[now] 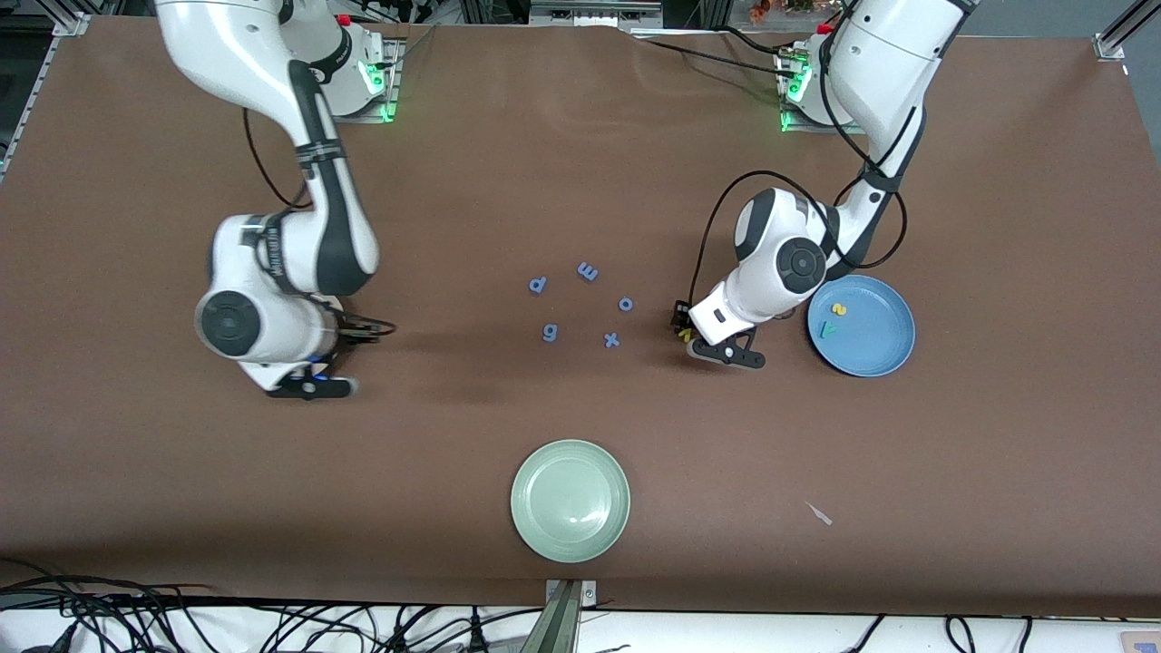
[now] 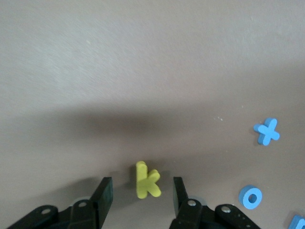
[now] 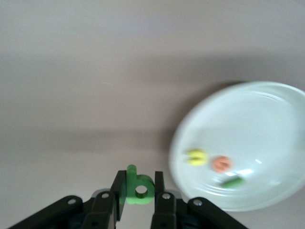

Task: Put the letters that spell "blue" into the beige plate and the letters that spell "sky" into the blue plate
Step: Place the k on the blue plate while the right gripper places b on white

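My right gripper (image 3: 138, 183) is shut on the light green b (image 3: 139, 187), held just beside the rim of the beige plate (image 3: 267, 119). On that plate lie the yellow u (image 3: 196, 157), the orange e (image 3: 221, 164) and the dark green l (image 3: 232, 182). In the front view the right arm covers the plate. My left gripper (image 2: 142, 185) is open, low over the table, with the yellow k (image 2: 147, 180) lying untouched between its fingers. The blue plate (image 1: 875, 349) sits beside the left arm and holds the yellow s (image 1: 840, 309) and the teal y (image 1: 827, 327).
Blue letters p (image 1: 538, 285), m (image 1: 588, 270), o (image 1: 626, 304), g (image 1: 550, 333) and x (image 1: 612, 340) lie mid-table between the arms. A pale green plate (image 1: 570, 501) sits near the front edge, and a small white scrap (image 1: 819, 513) lies toward the left arm's end.
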Controlling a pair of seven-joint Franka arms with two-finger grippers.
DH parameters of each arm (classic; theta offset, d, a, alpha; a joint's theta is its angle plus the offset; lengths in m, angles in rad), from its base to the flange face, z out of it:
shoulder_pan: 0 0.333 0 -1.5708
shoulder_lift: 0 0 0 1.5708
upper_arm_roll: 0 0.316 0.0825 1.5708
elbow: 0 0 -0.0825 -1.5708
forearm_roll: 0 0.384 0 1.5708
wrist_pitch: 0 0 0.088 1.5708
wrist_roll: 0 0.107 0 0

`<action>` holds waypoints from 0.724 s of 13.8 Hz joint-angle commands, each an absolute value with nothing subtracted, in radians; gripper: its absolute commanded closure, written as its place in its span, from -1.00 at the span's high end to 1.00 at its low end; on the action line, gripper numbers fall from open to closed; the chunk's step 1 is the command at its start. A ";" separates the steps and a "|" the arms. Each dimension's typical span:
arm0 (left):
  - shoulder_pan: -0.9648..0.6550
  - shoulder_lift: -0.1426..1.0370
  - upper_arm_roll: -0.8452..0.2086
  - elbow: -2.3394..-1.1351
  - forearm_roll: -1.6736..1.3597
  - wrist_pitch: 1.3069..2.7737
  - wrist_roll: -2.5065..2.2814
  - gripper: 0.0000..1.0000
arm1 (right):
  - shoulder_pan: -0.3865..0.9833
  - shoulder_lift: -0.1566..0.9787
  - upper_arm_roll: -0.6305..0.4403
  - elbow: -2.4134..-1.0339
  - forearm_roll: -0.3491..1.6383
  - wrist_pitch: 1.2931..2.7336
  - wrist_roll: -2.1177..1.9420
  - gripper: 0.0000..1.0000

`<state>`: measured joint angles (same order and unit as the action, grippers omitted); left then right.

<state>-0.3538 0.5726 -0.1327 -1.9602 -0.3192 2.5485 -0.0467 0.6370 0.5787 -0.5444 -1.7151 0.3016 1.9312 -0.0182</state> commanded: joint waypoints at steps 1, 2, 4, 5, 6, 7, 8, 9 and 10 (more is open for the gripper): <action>-0.374 0.580 -0.124 -1.948 -0.295 2.545 -0.054 0.17 | 0.647 0.544 -0.604 -1.821 0.299 1.967 -0.084 -1.00; -0.376 0.583 -0.124 -1.948 -0.258 2.545 -0.057 0.15 | 0.643 0.560 -0.609 -1.821 0.301 1.967 -0.084 -1.00; -0.377 0.583 -0.124 -1.948 -0.233 2.545 -0.063 0.15 | 0.611 0.589 -0.614 -1.821 0.299 1.967 -0.086 -1.00; -0.380 0.583 -0.124 -1.948 -0.232 2.545 -0.063 0.15 | 0.595 0.594 -0.614 -1.819 0.299 1.967 -0.087 -0.80; -0.380 0.587 -0.123 -1.948 -0.227 2.545 -0.063 0.15 | 0.594 0.594 -0.612 -1.819 0.301 1.965 -0.090 0.49; -0.380 0.591 -0.123 -1.947 -0.212 2.545 -0.063 0.15 | 0.594 0.591 -0.612 -1.810 0.302 1.953 -0.087 0.99; -0.380 0.592 -0.123 -1.947 -0.203 2.545 -0.064 0.15 | 0.603 0.588 -0.612 -1.803 0.304 1.941 -0.075 1.00; -0.385 0.592 -0.123 -1.947 -0.199 2.545 -0.064 0.15 | 0.612 0.584 -0.611 -1.787 0.307 1.922 -0.072 1.00; -0.394 0.594 -0.123 -1.947 -0.198 2.545 -0.064 0.15 | 0.620 0.584 -0.609 -1.767 0.311 1.893 -0.072 1.00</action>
<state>-0.3715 0.5841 -0.1321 -1.9601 -0.2284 2.5486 -0.0506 0.5995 0.5968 -0.6096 -1.8000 0.3028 1.9435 -0.0766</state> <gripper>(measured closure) 0.423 0.419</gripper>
